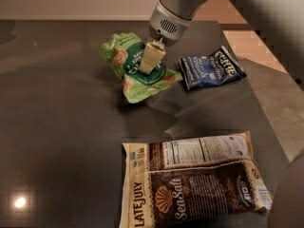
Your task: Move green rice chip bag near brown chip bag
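The green rice chip bag (124, 60) is a crinkled bright-green pouch at the upper middle of the dark table. It is tilted, with the whole bag raised off the table and a shadow beneath it. My gripper (148, 64) comes down from the upper right and is shut on the middle of the bag; one beige finger (152, 56) shows against the dark green logo. The brown chip bag (190, 189), reading "LATE JULY Sea Salt", lies flat at the front of the table, well apart from the green bag.
A small dark blue chip bag (211, 69) lies just right of the green bag. The dark table (57, 127) ends at a right edge (259, 99), with floor beyond. My arm fills the upper right corner.
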Robot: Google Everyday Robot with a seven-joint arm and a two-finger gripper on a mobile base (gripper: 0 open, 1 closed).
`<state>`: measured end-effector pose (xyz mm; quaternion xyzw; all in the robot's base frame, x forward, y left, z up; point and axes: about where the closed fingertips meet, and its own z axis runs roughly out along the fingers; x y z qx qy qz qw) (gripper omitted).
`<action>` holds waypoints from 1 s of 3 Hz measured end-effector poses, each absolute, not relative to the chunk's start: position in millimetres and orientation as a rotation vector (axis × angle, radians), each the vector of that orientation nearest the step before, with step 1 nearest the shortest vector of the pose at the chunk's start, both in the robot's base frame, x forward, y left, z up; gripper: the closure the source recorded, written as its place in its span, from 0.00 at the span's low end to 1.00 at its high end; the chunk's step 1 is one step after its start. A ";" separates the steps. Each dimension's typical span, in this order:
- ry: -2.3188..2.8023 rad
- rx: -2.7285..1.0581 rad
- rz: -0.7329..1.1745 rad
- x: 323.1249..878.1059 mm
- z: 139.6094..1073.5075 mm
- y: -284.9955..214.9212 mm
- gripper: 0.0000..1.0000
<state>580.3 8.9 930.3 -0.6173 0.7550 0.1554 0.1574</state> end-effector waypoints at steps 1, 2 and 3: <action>2.126 -1.829 0.485 546.0 945.1 -13.4 1.00; 2.129 -1.861 0.516 516.5 949.8 -31.9 1.00; 2.150 -1.867 0.536 490.8 951.2 -48.2 1.00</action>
